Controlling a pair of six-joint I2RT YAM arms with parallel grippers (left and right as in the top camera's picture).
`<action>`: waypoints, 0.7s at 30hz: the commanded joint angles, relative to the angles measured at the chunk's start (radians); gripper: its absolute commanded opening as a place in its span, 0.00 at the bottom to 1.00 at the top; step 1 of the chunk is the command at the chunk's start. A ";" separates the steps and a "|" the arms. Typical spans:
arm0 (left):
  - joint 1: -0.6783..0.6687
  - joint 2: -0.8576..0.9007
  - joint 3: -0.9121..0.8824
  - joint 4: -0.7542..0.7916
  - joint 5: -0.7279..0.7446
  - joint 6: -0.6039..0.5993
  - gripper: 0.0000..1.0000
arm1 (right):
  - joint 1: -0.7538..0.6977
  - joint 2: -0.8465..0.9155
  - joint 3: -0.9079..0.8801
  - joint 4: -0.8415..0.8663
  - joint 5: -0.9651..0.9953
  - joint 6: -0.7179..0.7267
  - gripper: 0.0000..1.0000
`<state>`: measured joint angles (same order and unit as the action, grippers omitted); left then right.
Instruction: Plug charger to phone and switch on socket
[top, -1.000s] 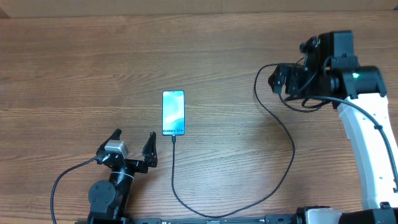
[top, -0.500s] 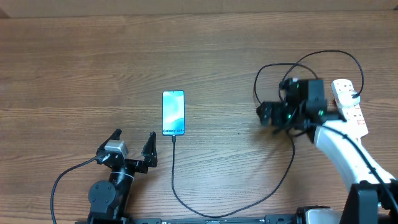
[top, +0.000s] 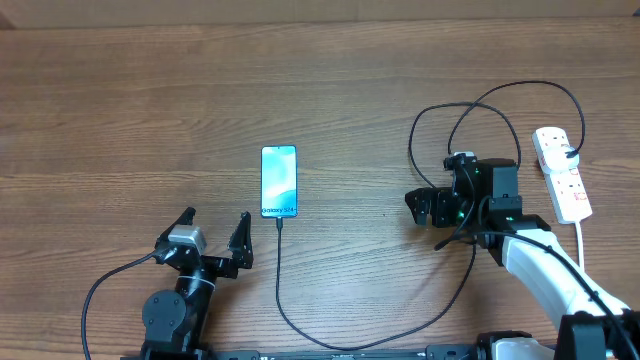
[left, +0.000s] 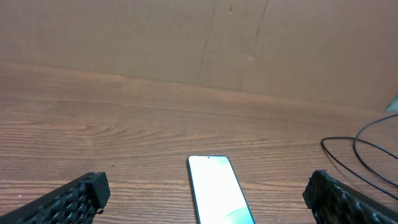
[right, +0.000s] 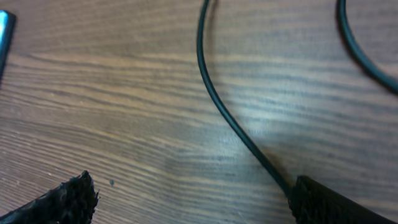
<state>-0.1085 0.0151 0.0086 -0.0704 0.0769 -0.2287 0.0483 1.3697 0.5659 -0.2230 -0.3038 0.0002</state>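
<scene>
The phone (top: 279, 182) lies face up at mid-table, its blue screen lit; its screen (left: 217, 193) glows white in the left wrist view. The charger (top: 470, 250) is a thin black cable that loops from the socket (top: 562, 180) round the front of the table. Its plug tip (top: 279, 223) sits at the phone's near short edge. The left gripper (top: 213, 238) rests open near the front edge, left of the cable, and nothing is between its fingers (left: 74, 199). Low over the cable (right: 230, 118), left of the socket, the right gripper (top: 420, 207) is open and holds nothing.
The socket's white cord (top: 582, 245) runs toward the front right edge. Cable loops (top: 500, 100) lie behind the right arm. A brown cardboard wall (left: 199, 37) stands behind the table. The left arm's black lead (top: 100, 290) curls at the front left.
The right arm has swung down and left, away from the socket at the far right, and now sits low over the cable. The socket is uncovered. The left arm has not moved.
</scene>
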 joint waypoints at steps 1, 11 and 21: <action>0.010 -0.011 -0.004 -0.002 -0.009 0.027 1.00 | 0.003 -0.022 -0.051 0.050 -0.008 -0.005 1.00; 0.010 -0.011 -0.004 -0.002 -0.009 0.027 1.00 | 0.003 -0.065 -0.229 0.316 0.000 -0.005 1.00; 0.010 -0.011 -0.004 -0.002 -0.009 0.027 1.00 | 0.003 -0.174 -0.397 0.513 0.000 -0.005 1.00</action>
<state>-0.1085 0.0151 0.0086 -0.0704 0.0769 -0.2287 0.0483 1.2285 0.2035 0.2646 -0.3069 -0.0002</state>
